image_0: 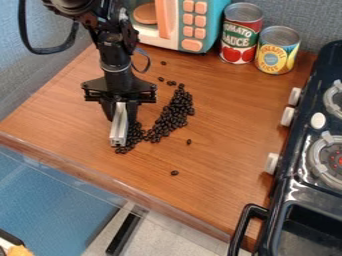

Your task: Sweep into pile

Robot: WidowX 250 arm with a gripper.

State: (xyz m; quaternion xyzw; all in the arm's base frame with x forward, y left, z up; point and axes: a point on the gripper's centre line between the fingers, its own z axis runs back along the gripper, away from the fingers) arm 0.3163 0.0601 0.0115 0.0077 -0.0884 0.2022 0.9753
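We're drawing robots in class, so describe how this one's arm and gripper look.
The arm is black, with chunky jointed segments and a thin pale ring low down. A thick black cable loops beside it. The gripper is black, with a broad crosspiece above its jaws.

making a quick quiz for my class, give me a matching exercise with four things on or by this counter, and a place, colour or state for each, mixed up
Things:
1. beans
2. toy microwave
3. metal bar
4. stove

Descriptions:
A. silver, held in the claw
B. black, along the right side of the view
C. dark, in a loose, stretched-out heap with a few strays
D. teal, with orange buttons, at the back

Right pairs: 1-C, 2-D, 3-A, 4-B
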